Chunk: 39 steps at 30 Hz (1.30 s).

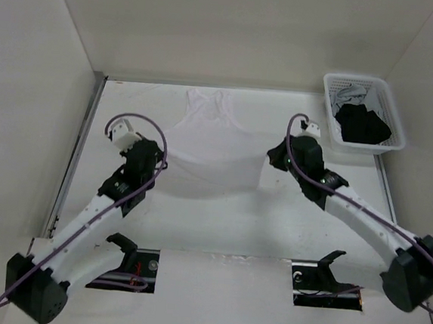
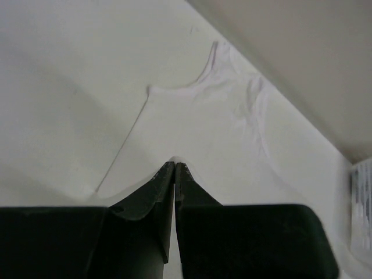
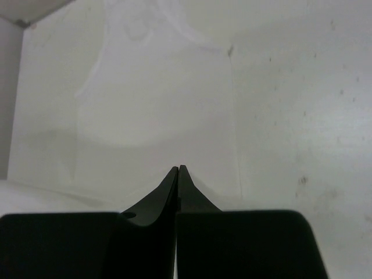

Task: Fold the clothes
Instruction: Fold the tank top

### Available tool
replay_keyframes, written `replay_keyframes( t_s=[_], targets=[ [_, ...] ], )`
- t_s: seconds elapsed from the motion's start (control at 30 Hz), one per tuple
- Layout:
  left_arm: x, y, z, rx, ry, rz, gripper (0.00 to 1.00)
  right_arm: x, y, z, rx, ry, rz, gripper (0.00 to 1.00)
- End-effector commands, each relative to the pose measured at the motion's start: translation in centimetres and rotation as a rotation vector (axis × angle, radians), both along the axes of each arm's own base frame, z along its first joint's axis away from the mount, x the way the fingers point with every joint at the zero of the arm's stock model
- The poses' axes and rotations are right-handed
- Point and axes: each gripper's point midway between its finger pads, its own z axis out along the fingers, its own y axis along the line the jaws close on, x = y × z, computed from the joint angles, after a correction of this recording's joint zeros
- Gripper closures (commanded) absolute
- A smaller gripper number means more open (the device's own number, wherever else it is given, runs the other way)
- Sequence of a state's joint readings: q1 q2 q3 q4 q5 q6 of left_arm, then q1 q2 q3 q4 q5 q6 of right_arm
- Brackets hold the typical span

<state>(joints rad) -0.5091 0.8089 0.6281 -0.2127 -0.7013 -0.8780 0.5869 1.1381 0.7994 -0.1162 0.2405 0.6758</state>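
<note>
The clothes [image 1: 211, 150], a plain white tank top, lie spread on the table with the two straps toward the back wall. Its near hem is raised off the table and sags in a curve between the two arms. My left gripper [image 1: 161, 165] is shut on the hem's left corner, and a small pucker of cloth shows at its tips [image 2: 174, 163]. At the right corner my right gripper [image 1: 272, 158] is shut too, its tips [image 3: 178, 168] pressed together on the cloth. The clothes [image 2: 215, 122] [image 3: 157, 99] stretch away from both grippers toward the straps.
A white lattice basket [image 1: 392, 109] stands at the back right corner with a black garment [image 1: 362, 123] in it; its edge [image 2: 361, 209] shows at the left wrist view's right side. White walls close in the back and left. A metal strip [image 1: 77, 150] runs along the table's left edge.
</note>
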Motion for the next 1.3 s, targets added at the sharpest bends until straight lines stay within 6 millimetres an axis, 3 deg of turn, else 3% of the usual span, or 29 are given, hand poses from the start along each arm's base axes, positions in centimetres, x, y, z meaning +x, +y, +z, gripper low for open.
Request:
replay_keyframes(
  t_s=[0.0,0.17,0.27,0.4,0.47,0.53,0.6,0.67,0.73,0.9,0.97,1.07,1.27],
  targets=[
    [6.3,0.1,7.4,-0.017,-0.217,0.001,1.0,7.2,1.0,7.1,0.079,-0.216,-0.018,1.0],
    [15.5,2.3,6.9,-0.022,-0.2,0.062,1.0,17.0,1.7,8.7,0.094,-0.232,-0.05,1.0],
    [21.4,2.4,5.4,-0.004,-0.16,0.065,1.0,22.4,2.2,7.5,0.1,-0.199,-0.055,1.0],
    [27.5,3.7,2.3,0.009,-0.116,0.105,0.98,29.0,1.7,4.8,0.116,-0.161,-0.093,0.99],
    [29.9,3.8,0.9,0.026,-0.094,0.1,0.85,31.2,1.7,3.5,0.148,-0.154,-0.113,0.85],
    [30.7,4.5,0.2,0.039,-0.083,0.109,0.76,32.7,1.6,2.8,0.162,-0.168,-0.118,0.59],
    [30.0,5.5,0.7,0.034,-0.105,0.133,0.71,32.3,2.0,2.1,0.166,-0.149,-0.092,0.48],
    [28.6,5.5,1.2,0.026,-0.122,0.129,0.65,31.0,1.7,1.3,0.167,-0.111,-0.082,0.46],
    [25.8,5.2,0.6,0.029,-0.096,0.123,0.64,28.5,1.3,0.9,0.151,-0.09,-0.084,0.48],
    [17.2,2.0,-5.4,-0.019,0.005,0.05,0.65,21.7,1.7,-0.6,0.132,-0.061,-0.052,0.85],
    [14.6,1.6,-8.1,-0.058,0.057,0.024,0.64,19.7,1.6,-1.5,0.115,-0.039,-0.052,0.92],
    [12.8,1.3,-10.4,-0.162,0.106,-0.037,0.63,18.0,1.2,-3.5,0.088,-0.005,-0.07,0.9],
    [12.4,1.6,-13.4,-0.249,0.143,-0.056,0.62,14.9,0.8,-7.7,0.064,0.059,-0.073,0.7]
  ],
)
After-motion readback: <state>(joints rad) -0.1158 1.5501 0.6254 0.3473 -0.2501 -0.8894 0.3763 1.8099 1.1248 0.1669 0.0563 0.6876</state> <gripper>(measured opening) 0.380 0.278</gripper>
